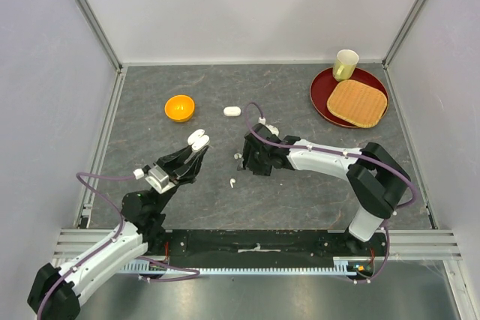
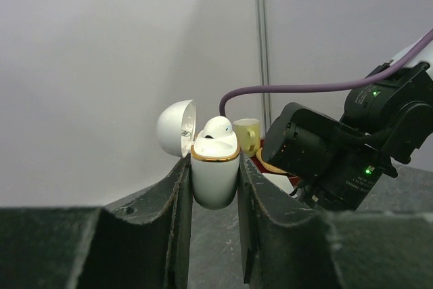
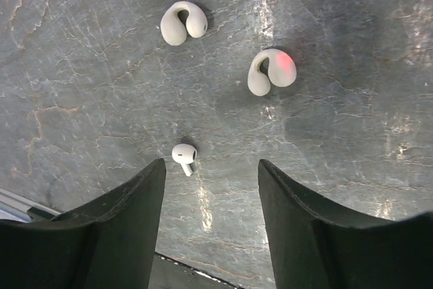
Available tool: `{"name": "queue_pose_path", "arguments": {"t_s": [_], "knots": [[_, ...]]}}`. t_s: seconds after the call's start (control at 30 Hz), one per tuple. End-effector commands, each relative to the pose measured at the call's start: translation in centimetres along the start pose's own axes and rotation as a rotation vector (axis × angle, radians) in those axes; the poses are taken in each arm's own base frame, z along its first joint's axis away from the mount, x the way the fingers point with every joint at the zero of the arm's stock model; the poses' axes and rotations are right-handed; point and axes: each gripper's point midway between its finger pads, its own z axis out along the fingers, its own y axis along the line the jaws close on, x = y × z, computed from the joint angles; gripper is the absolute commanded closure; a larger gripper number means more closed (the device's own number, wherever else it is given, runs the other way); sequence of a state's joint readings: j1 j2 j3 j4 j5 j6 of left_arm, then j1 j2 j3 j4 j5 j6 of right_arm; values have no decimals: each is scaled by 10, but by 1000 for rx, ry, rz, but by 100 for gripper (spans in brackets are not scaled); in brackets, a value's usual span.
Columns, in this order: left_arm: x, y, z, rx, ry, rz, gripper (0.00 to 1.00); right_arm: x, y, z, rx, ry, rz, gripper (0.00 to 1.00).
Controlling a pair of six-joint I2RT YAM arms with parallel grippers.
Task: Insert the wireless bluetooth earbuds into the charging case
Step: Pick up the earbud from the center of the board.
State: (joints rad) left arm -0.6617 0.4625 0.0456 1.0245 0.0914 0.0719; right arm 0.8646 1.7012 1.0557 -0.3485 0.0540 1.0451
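Case (image 2: 215, 179) clamped in left fingers (image 2: 177, 225), lid (image 2: 174, 128) open — earbud (image 3: 184, 156) on the desk beyond parted right fingers (image 3: 128, 214).

— The charging case (image 2: 215, 174)?
— Glossy white, gold band round its rim; the earbud (image 2: 218, 126) in it is white too.
— The left fingers (image 2: 169, 221)?
— Matte black.
— And the desk (image 3: 81, 65)?
— Dark grey stone pattern with pale and rusty veins. At ten o'clock an orange bowl (image 1: 179, 107); at two o'clock a dark red plate (image 1: 321, 95), a tan slice of bread, a pale yellow cup (image 1: 346, 64).
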Motion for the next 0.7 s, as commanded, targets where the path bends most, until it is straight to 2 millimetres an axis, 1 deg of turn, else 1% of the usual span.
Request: {"name": "queue_pose_path", "arguments": {"t_s": [0.0, 0.13, 0.17, 0.2, 0.27, 0.37, 0.4, 0.47, 0.6, 0.67], "knots": [[2, -2, -10, 9, -38, 8, 98, -8, 32, -3, -86, -16, 32, 37], [-4, 4, -12, -27, -54, 15, 98, -5, 38, 1, -86, -17, 25, 39], [1, 5, -14, -31, -36, 22, 98, -4, 40, 1, -89, -18, 23, 39], [-3, 6, -14, -33, -46, 29, 98, -4, 42, 1, -90, -20, 21, 41], [-1, 8, -15, -41, -30, 38, 98, -1, 44, 4, -88, -16, 18, 43], [-8, 11, -16, -59, -48, 54, 98, 5, 45, 8, -77, -14, 17, 45], [-6, 13, -17, -65, -38, 57, 98, 5, 45, 9, -74, -15, 19, 46], [-9, 14, -16, -69, -42, 64, 98, 8, 46, 11, -66, -22, 16, 46], [-11, 15, -16, -77, -44, 72, 98, 10, 50, 13, -62, -32, 10, 52], [-8, 16, -17, -78, -33, 74, 98, 11, 49, 15, -48, -43, 6, 53]]}}
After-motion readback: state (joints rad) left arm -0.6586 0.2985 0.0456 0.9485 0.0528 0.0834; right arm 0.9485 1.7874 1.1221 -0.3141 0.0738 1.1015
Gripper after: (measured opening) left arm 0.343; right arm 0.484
